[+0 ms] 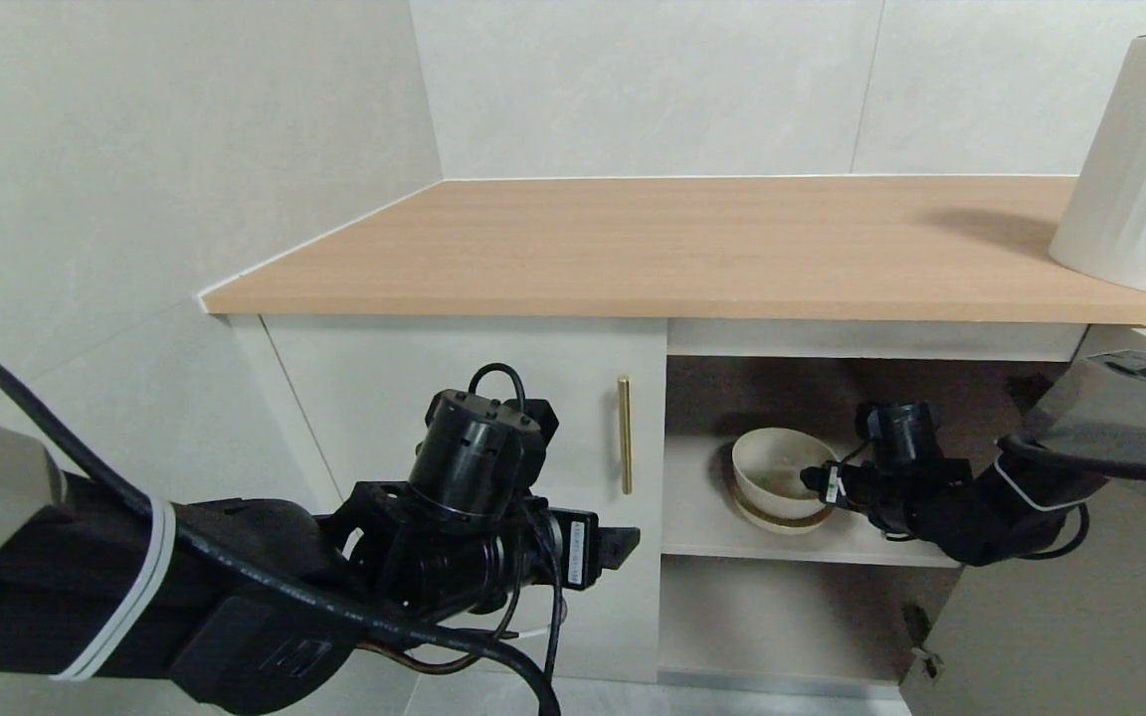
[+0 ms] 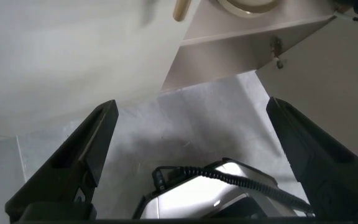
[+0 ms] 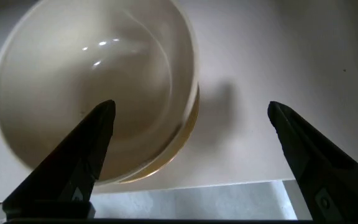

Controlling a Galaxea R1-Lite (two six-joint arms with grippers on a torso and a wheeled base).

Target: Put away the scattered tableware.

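Note:
A cream bowl (image 1: 777, 472) rests tilted on a gold-rimmed plate (image 1: 782, 518) on the upper shelf (image 1: 702, 517) of the open cabinet. The bowl (image 3: 98, 93) looms large in the right wrist view, with the plate's gold rim (image 3: 182, 140) under it. My right gripper (image 1: 817, 480) is inside the cabinet at the bowl's right rim, open, holding nothing; its fingers (image 3: 73, 165) spread wide beside the bowl. My left gripper (image 1: 623, 545) hangs low before the closed left door, open and empty, with its fingers (image 2: 79, 158) far apart over the floor.
The closed door carries a gold handle (image 1: 624, 434). The open right door (image 1: 1060, 577) swings out at the right. A wooden countertop (image 1: 692, 249) bears a white ribbed lampshade (image 1: 1145, 164). A lower shelf (image 1: 782, 617) lies beneath. Walls close in at the left and behind.

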